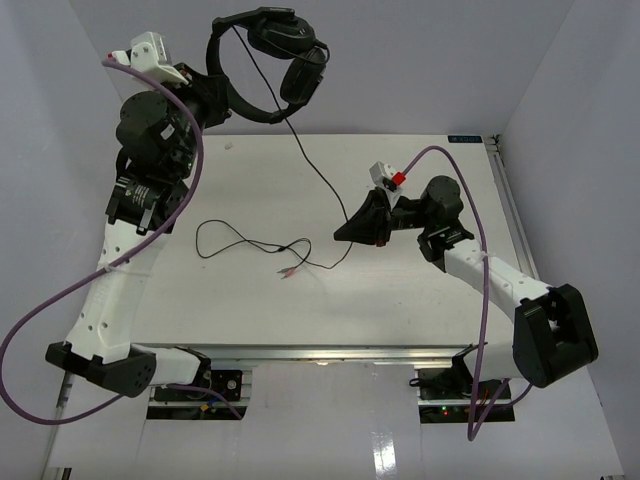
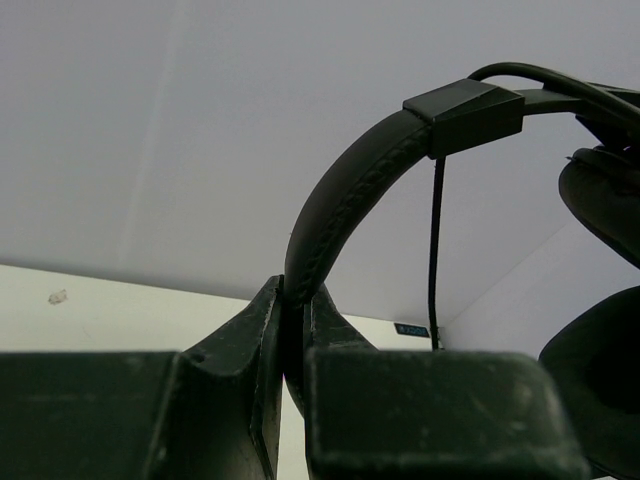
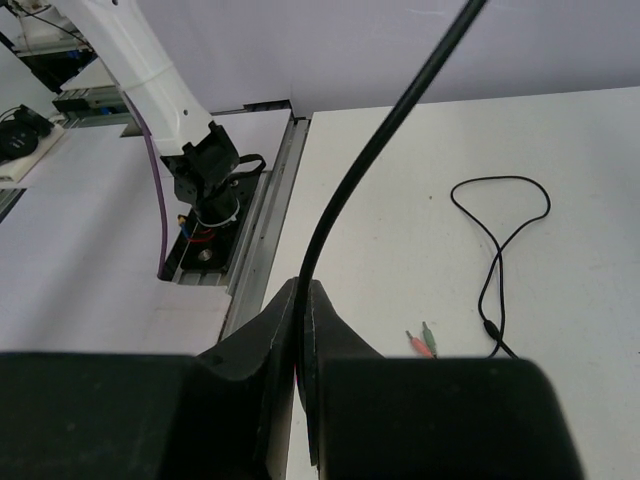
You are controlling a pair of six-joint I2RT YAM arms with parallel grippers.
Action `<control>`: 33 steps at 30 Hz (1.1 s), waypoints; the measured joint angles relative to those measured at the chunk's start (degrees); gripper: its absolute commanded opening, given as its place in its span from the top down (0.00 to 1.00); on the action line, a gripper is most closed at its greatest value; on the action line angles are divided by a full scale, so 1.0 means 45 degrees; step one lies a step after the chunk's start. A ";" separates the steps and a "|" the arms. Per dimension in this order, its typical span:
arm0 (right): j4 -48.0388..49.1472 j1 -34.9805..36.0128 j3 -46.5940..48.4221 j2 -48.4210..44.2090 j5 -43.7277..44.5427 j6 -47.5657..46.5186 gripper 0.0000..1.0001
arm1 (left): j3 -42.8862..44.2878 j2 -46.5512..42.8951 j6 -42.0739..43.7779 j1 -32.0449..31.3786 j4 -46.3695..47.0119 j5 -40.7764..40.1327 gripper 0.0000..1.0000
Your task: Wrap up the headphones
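Raised over the far left corner of the flat white table (image 1: pixel 400 310), the left gripper (image 1: pixel 222 100) pinches the padded headband of the small black over-ear headphones (image 1: pixel 285 38), holding both ear cups in the air beyond the table's far edge. The headset's thin black cable (image 1: pixel 310 165) slants down to mid-table. There the right gripper (image 1: pixel 340 234) is clamped on it, while the slack loops across the tabletop to the red and green plugs (image 1: pixel 288 272), which lie flat just left of that gripper.
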 measured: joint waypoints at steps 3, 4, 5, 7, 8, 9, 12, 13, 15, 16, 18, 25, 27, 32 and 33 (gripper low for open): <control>0.0006 0.0000 -0.0013 -0.0274 -0.0066 -0.0002 0.92 | -0.0358 -0.0101 0.0336 0.0041 -0.0050 -0.0241 1.00; 0.0022 0.0000 -0.0017 -0.0359 -0.0123 0.0014 0.92 | -0.0472 -0.0080 0.0454 0.0081 -0.0062 -0.0334 1.00; 0.0080 0.0000 -0.0025 -0.0425 -0.0155 0.0067 0.92 | -0.0548 -0.0039 0.0548 0.0114 -0.0110 -0.0411 1.00; 0.0204 0.0000 -0.0046 -0.0542 -0.0210 0.0182 0.92 | -0.0686 0.0054 0.0723 0.0178 -0.0214 -0.0549 1.00; 0.0228 0.0000 -0.0071 -0.0564 -0.0240 0.0212 0.92 | -0.0746 0.0108 0.0788 0.0218 -0.0234 -0.0581 1.00; 0.0253 0.0000 -0.0095 -0.0586 -0.0269 0.0241 0.92 | -0.0807 0.0162 0.0852 0.0259 -0.0254 -0.0612 1.00; 0.0249 0.0000 -0.0106 -0.0591 -0.0301 0.0289 0.92 | -0.0996 0.0284 0.0963 0.0390 -0.0326 -0.0626 1.00; 0.0252 0.0000 -0.0109 -0.0591 -0.0309 0.0300 0.92 | -0.1056 0.0325 0.0986 0.0438 -0.0338 -0.0626 1.00; 0.0273 0.0012 -0.0113 -0.0586 -0.0385 0.0380 0.92 | -0.1113 0.0421 0.1053 0.0553 -0.0375 -0.0629 1.00; 0.0313 0.0033 -0.0115 -0.0587 -0.0438 0.0428 0.92 | -0.1128 0.0472 0.1108 0.0606 -0.0387 -0.0653 1.00; 0.0414 0.0088 -0.0115 -0.0591 -0.0550 0.0512 0.92 | -0.1166 0.0591 0.1246 0.0706 -0.0378 -0.0740 1.00; 0.0515 0.0764 -0.0115 -0.0591 -0.0916 0.0580 0.92 | -0.1591 0.1544 0.1526 0.1060 -0.0102 -0.0813 1.00; 0.0514 0.1046 -0.0102 -0.0561 -0.0950 0.0580 0.92 | -0.1627 0.2098 0.1521 0.1083 -0.0030 -0.0786 1.00; 0.0869 0.1650 0.0254 -0.0043 -0.1035 0.0958 0.89 | -0.1646 0.3315 0.1526 0.1056 -0.0144 -0.0616 1.00; 0.1204 0.1757 0.0339 0.0130 -0.1053 0.1258 0.89 | -0.1646 0.3468 0.1522 0.1050 -0.0186 -0.0572 1.00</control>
